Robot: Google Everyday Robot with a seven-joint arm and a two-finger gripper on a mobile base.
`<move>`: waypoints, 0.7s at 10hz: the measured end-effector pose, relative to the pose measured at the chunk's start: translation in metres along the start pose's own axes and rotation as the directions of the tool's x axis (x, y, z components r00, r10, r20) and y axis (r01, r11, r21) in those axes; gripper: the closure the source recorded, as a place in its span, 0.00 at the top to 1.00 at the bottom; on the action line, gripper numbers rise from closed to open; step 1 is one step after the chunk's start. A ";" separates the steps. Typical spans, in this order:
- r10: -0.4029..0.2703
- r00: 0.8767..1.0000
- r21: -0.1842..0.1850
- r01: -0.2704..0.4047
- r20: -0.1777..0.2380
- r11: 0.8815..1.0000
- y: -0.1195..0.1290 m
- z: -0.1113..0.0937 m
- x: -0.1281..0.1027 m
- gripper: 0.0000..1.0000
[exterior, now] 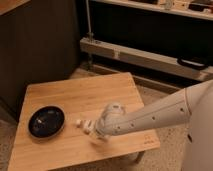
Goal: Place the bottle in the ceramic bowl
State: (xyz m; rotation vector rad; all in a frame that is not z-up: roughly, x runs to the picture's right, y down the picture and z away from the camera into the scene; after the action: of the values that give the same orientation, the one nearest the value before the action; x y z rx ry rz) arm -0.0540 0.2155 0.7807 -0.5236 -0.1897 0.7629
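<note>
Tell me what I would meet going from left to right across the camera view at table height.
bowl → bottle → gripper, close beside the bottle over the front part of the table → arm, reaching in from the right

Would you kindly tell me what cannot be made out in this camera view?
1. Camera view: the bottle shows only as small white bits; the arm covers the rest with its wrist.
2. Camera view: the gripper is low over the table, right of the ceramic bowl; whether it holds the bottle is hidden by the wrist.
3. Camera view: the robot's body is cut off by the right edge.
</note>
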 end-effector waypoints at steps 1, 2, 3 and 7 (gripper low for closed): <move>0.003 1.000 -0.005 -0.003 -0.007 1.000 0.000 0.005 0.002 0.65; 0.003 1.000 -0.012 -0.003 -0.013 1.000 0.000 0.009 0.002 0.65; 0.003 1.000 -0.020 -0.004 -0.017 1.000 0.000 0.012 0.001 0.65; 0.015 1.000 -0.043 -0.017 -0.027 0.999 0.001 0.021 -0.004 0.64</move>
State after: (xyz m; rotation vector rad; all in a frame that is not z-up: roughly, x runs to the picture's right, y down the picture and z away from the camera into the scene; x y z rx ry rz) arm -0.0645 0.2212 0.7988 -0.5771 -0.1777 0.7683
